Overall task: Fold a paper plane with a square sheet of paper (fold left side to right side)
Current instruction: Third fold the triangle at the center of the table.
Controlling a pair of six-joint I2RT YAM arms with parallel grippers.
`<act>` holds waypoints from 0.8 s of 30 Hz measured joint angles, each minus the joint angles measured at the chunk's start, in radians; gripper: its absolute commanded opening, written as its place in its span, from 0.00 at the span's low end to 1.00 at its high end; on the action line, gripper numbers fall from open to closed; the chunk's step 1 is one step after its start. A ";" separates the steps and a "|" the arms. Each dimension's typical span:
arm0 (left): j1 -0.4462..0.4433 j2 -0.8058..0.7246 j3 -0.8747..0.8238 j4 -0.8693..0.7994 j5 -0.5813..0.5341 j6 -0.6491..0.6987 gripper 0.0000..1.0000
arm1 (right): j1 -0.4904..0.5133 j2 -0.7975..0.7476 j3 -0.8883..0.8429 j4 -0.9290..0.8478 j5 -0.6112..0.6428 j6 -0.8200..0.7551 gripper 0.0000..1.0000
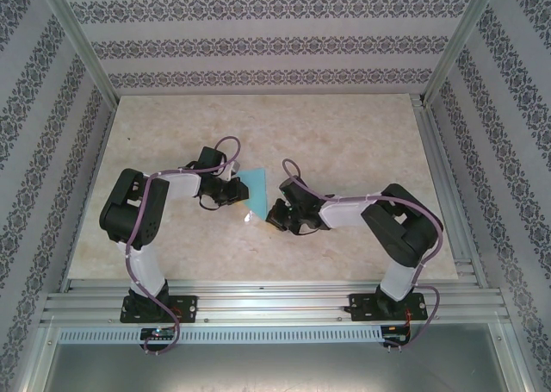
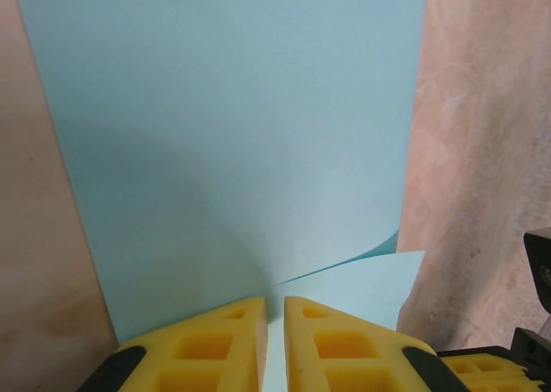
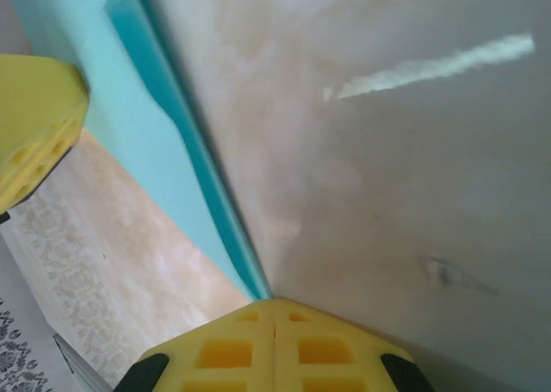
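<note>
**Near edge of the table.** You are seeing both black arm bases sitting on the ribbed aluminium rail (image 1: 275,299). Each arm is bending inward over the beige marbled table (image 1: 370,142).

**Left gripper (image 2: 274,327).** Its yellow fingers are standing almost together and are resting on or just over the light-blue sheet of thin matte paper (image 2: 232,151). A sliver of blue is showing between them.

**Right gripper (image 3: 275,319).** Its yellow fingers are pressing flat against each other, gripping nothing. Their tips are sitting just beside the sheet's edge; whether they are touching it you cannot tell.

**Sheet.** It is lying at about the middle of the table, between the two grippers, with the left one at its left side and the right one toward its near right corner. Just right of the left fingertips, a loose corner flap (image 2: 366,280) is curling away from the layer beside it.

**Far side.** Beyond the sheet the table is running on to its far edge, where patterned grey-and-white wallpaper panels (image 1: 258,43) are rising.
</note>
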 measured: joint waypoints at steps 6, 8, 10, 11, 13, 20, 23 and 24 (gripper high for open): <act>0.000 -0.001 0.016 -0.010 0.019 -0.002 0.26 | -0.029 -0.073 -0.024 -0.113 0.003 -0.062 0.17; 0.000 -0.001 0.030 -0.018 0.015 -0.006 0.32 | -0.042 -0.101 0.002 -0.208 0.024 -0.120 0.24; 0.001 -0.006 0.058 -0.050 0.014 -0.009 0.39 | -0.052 -0.130 0.054 -0.288 0.052 -0.189 0.26; 0.005 -0.014 0.073 -0.067 0.013 -0.011 0.41 | -0.056 -0.138 0.082 -0.309 0.058 -0.222 0.26; 0.013 -0.052 0.109 -0.105 0.014 -0.011 0.49 | -0.068 -0.140 0.154 -0.328 0.057 -0.291 0.29; 0.110 -0.265 0.139 -0.156 0.008 -0.019 0.64 | -0.078 0.008 0.389 -0.352 0.039 -0.466 0.34; 0.153 -0.291 0.111 -0.157 0.014 -0.027 0.64 | -0.078 0.098 0.479 -0.393 0.038 -0.533 0.41; 0.164 -0.290 0.093 -0.157 0.017 -0.030 0.64 | -0.078 0.125 0.504 -0.407 0.038 -0.552 0.41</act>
